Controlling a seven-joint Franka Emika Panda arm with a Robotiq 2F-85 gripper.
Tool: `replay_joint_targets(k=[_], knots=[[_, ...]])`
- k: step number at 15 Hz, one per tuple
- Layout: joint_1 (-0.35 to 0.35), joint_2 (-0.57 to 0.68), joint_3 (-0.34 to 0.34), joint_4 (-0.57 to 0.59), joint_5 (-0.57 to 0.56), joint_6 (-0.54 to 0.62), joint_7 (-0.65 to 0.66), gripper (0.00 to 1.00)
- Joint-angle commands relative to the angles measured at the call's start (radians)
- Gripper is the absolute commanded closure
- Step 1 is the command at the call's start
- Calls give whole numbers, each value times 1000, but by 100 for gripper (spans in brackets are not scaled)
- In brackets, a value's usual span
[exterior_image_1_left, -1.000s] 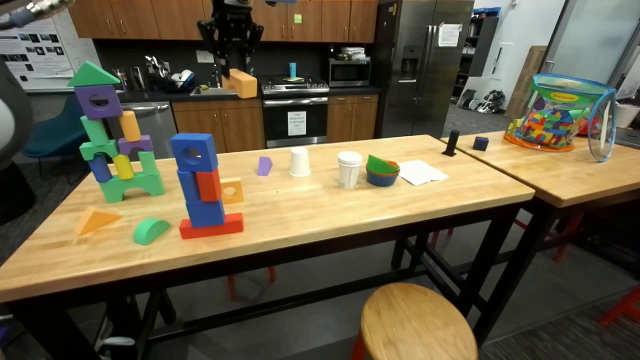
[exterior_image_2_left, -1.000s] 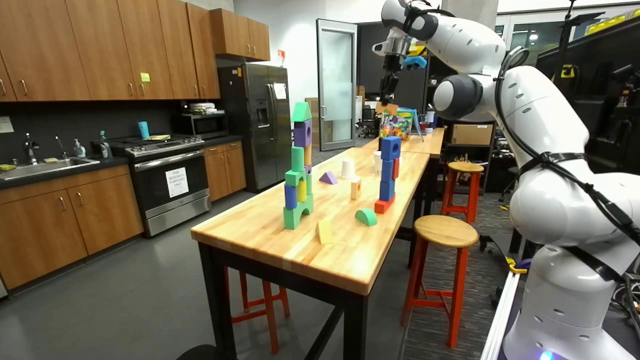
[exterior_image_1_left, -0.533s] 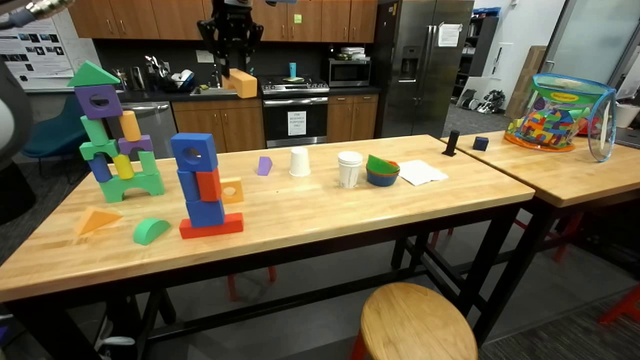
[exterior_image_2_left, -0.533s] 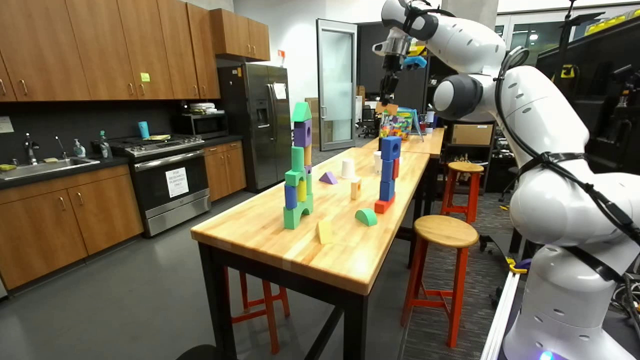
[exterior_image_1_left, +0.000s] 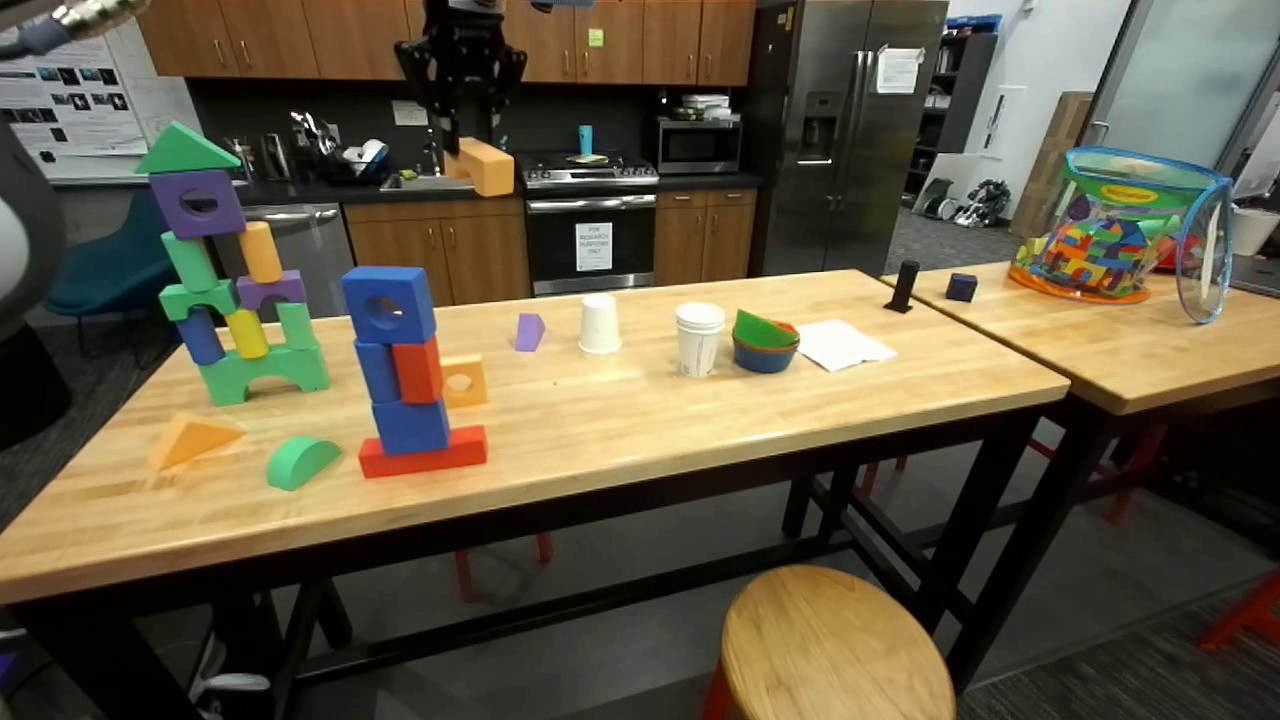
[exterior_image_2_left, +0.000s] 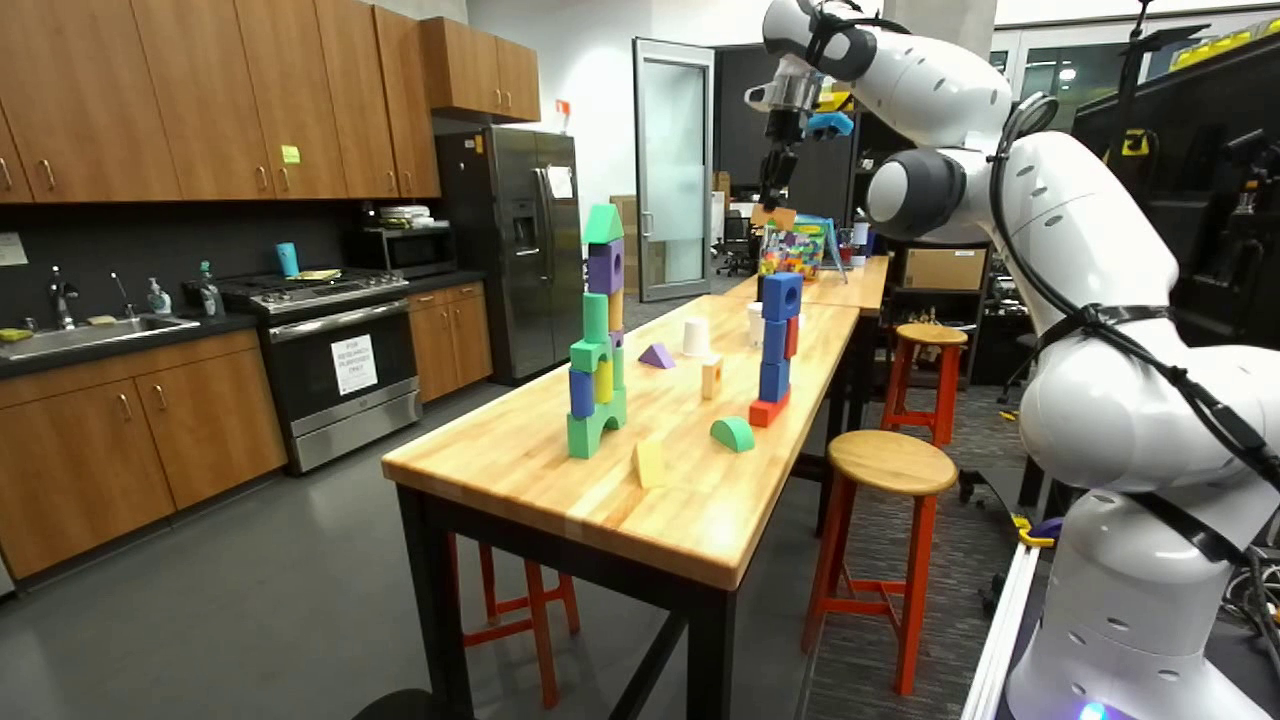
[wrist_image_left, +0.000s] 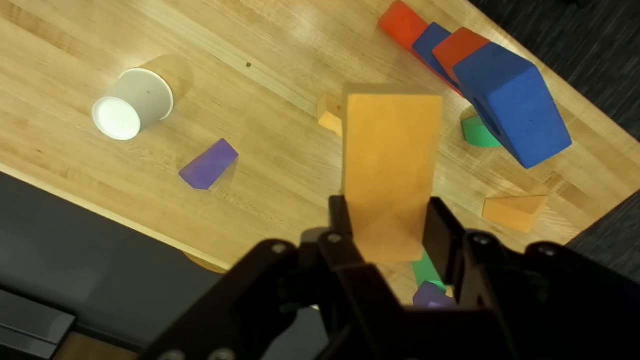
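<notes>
Wrist view: the gripper (wrist_image_left: 387, 215) pinches an orange block (wrist_image_left: 393, 160) by its sides — presumably to stop slipping — higher than the red-and-blue tower (wrist_image_left: 500, 85), whose long base (wrist_image_left: 402, 22) likely steadies it; a green half-round (wrist_image_left: 479, 132) lies near the tower.

bright, even indoor light, apparently from overhead, fills both exterior views, and the surface (exterior_image_1_left: 620, 425) carries a pale sheen. beneath it the floor (exterior_image_1_left: 500, 680) is dim. in an exterior view a wedge-shaped block (exterior_image_2_left: 650, 465) is washed pale, and a blue lamp (exterior_image_2_left: 1093, 712) glows at the arm's base (exterior_image_2_left: 1110, 610). wide-angle stretching pulls at the picture edges, and far detail such as the poster (exterior_image_1_left: 75, 105) is too soft to read. in the wrist view the end of the white cup (wrist_image_left: 147, 97) is blown out, with a soft shadow beside it; the purple block (wrist_image_left: 208, 165) casts another. the dark fingers (wrist_image_left: 442, 235) are out of focus, and the orange block (wrist_image_left: 393, 170) looks slightly soft.
</notes>
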Motion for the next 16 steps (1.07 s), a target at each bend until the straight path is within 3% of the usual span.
replay_joint_targets(k=[1,14,15,16], knots=[[1,-2,-3,-2,3,0,0,60],[1,-2,-3,-2,3,0,0,60],[1,-2,-3,-2,3,0,0,85],[12,-2,-5,-4,-3,2,2,85]])
